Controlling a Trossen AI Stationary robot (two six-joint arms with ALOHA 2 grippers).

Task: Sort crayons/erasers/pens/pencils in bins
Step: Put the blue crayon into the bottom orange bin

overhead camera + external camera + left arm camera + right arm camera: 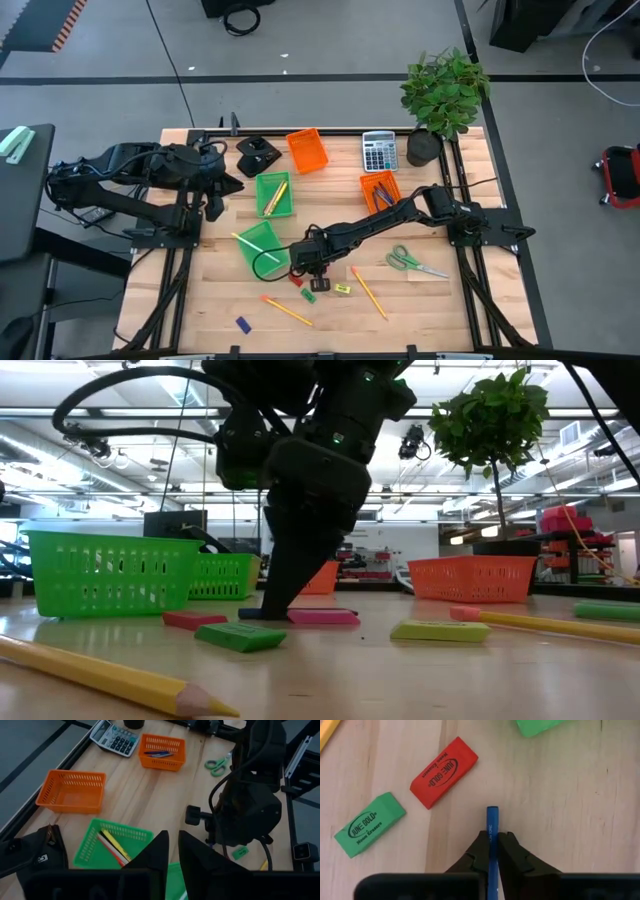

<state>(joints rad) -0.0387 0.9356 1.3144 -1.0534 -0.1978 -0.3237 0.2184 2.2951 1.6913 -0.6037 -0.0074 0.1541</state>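
Erasers (443, 771) on wooden table (570, 795); right end effector (492, 851) grasping blue pen (492, 827)

My right gripper (492, 851) is pinching a slim blue pen (492, 827) flat against the wooden table (570, 820). A red eraser (444, 771) and a green eraser (369, 824) are lying near its tip, apart, both labels facing up.
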